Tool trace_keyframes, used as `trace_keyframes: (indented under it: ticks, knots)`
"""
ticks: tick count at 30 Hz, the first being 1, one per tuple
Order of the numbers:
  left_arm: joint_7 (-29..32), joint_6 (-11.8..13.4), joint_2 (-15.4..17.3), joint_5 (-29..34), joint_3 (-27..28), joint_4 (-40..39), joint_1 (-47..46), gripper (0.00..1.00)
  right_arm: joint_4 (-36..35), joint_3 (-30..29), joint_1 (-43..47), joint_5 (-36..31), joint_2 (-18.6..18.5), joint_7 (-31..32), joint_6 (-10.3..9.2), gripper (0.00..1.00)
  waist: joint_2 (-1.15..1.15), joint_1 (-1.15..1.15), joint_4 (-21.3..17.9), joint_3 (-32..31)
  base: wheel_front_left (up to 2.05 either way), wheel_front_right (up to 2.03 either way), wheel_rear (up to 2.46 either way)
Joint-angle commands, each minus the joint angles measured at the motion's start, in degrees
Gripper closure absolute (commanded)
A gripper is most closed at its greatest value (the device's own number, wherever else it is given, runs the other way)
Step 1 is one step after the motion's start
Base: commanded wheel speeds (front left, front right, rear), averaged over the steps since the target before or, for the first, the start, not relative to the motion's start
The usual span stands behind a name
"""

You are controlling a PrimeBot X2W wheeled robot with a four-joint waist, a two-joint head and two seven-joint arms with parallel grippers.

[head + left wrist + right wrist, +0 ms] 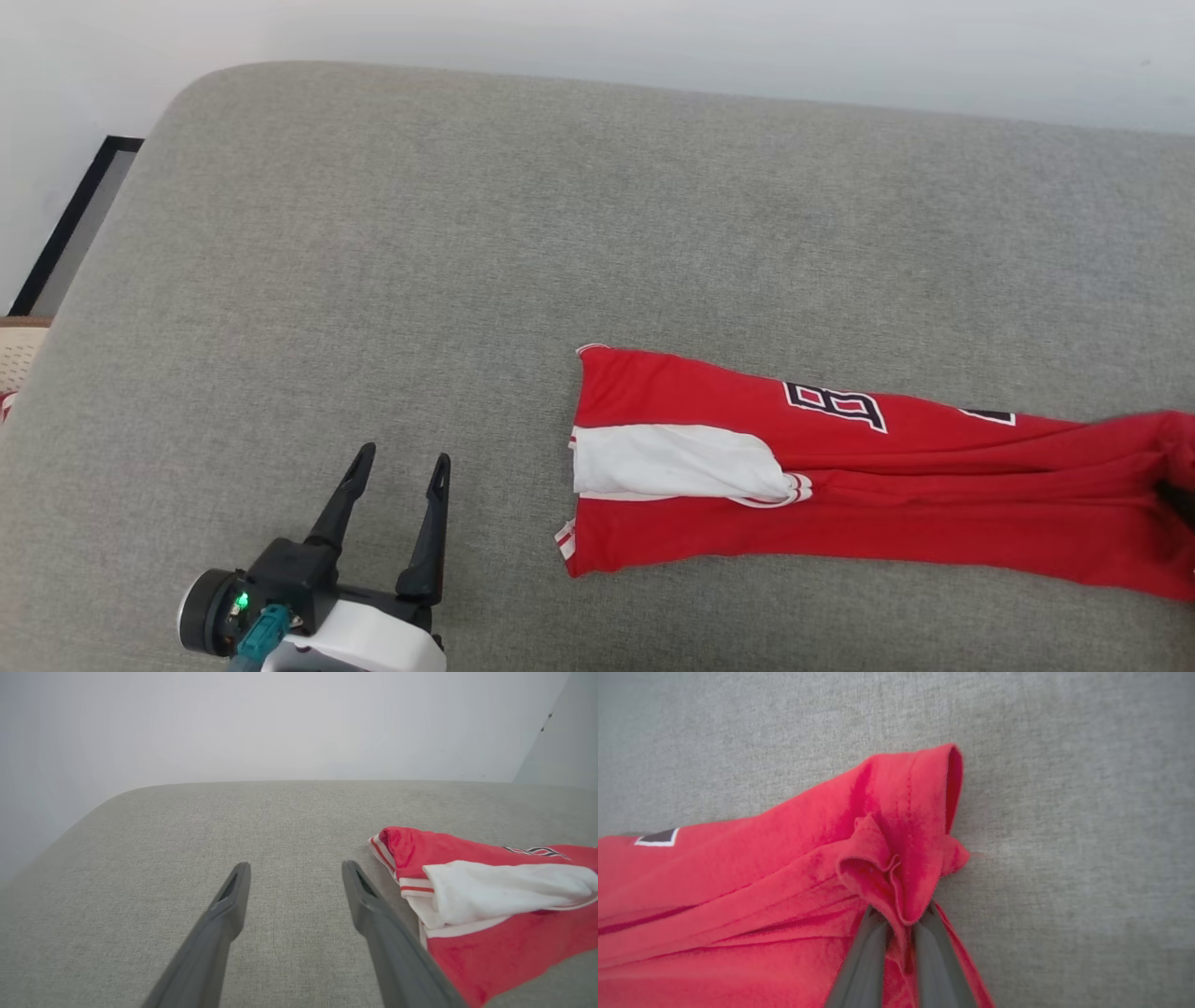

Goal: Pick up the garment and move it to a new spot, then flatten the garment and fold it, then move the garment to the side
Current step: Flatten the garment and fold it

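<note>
The garment [840, 476] is a red jersey folded into a long strip across the right half of the grey cushion, with a white sleeve on top and black white-outlined characters near its far edge. My left gripper [400, 464] stands open at the lower left, apart from the shirt's left end, nothing between its fingers. From the left wrist, that gripper [295, 871] hovers over bare fabric with the garment [490, 905] to its right. My right gripper [900, 919] is shut on a bunched fold at the red garment [794, 877] hem end, which puckers up around the fingers.
The grey cushion [467, 233] has a rounded far-left corner and a pale wall behind it. A dark-framed panel [70, 224] stands off the cushion's left edge. Open cushion surface spreads to the left of and beyond the shirt.
</note>
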Motion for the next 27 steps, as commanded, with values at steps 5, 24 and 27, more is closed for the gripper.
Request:
trace_keyframes:
  ticks: [5,24,27]
  knots:
    - [-0.3,-0.4,-0.7,0.5,0.9,-0.3,0.4,0.0,0.8,-3.2,-0.4,0.2,-2.4,-2.0,-0.31,1.0,0.0,0.0,-1.5,0.2,0.0,0.0,0.0]
    - [-0.3,-0.5,-0.4,-1.2,1.6,-5.1,-0.3,0.0,-6.7,-10.9,2.2,-1.9,-6.4,-0.1,-0.11,1.0,0.0,0.0,-5.2,1.0,0.0,0.0,0.0]
    - [-0.3,-0.5,-0.3,-1.6,0.7,-4.9,-0.5,0.0,-15.0,-8.0,3.3,-2.1,-4.2,2.9,-0.1,1.0,0.0,0.0,-5.4,0.8,0.0,0.0,0.0]
